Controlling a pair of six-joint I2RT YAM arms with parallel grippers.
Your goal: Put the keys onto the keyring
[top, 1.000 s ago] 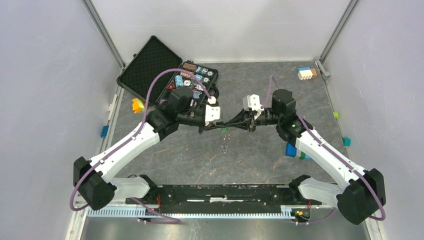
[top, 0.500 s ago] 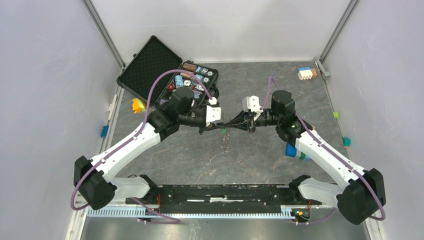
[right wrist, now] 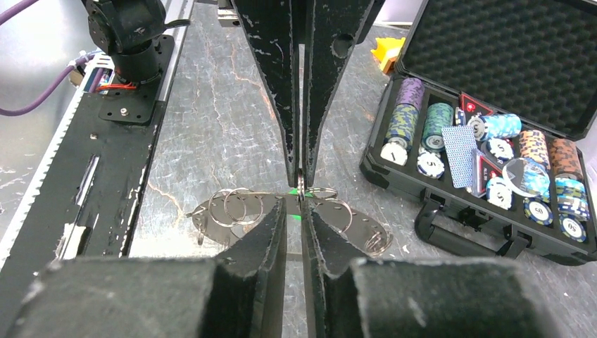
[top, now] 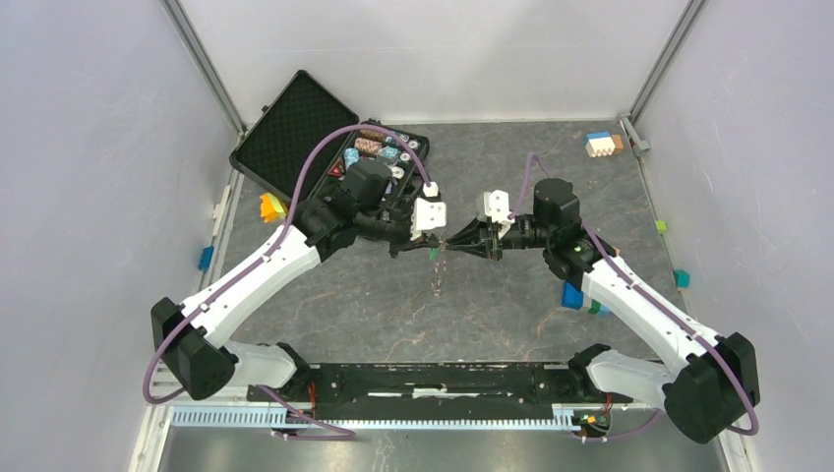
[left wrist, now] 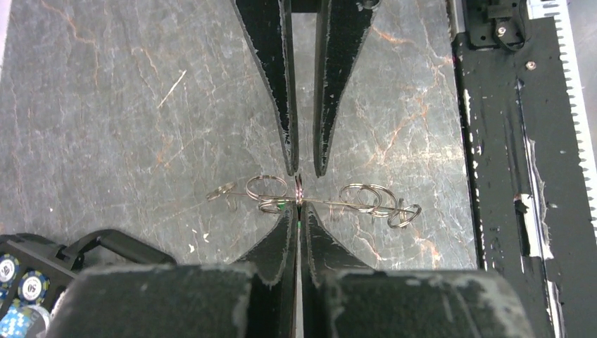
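My two grippers meet tip to tip above the middle of the table. The left gripper [top: 434, 243] [left wrist: 299, 209] is shut, with a sliver of the green key [left wrist: 301, 223] [right wrist: 294, 191] [top: 433, 253] between its fingers and a small ring standing edge-on at its tip. Facing it, the right gripper [top: 446, 244] [right wrist: 300, 205] has a narrow gap between its fingers. The thin grey keyring [left wrist: 352, 205] [right wrist: 355, 227] stretches crosswise just behind the tips, carrying several small wire loops. It hangs above the table.
An open black case [top: 295, 123] [right wrist: 493, 141] of poker chips lies at the back left, close behind the left arm. Blue and green blocks [top: 573, 296] sit beside the right arm. White and brown blocks [top: 602, 145] stand at the back right. The black base rail [top: 433, 379] runs along the near edge.
The meeting point of the two grippers has shifted a little to the left. The right gripper advanced leftward and the left wrist swung up and toward the back.
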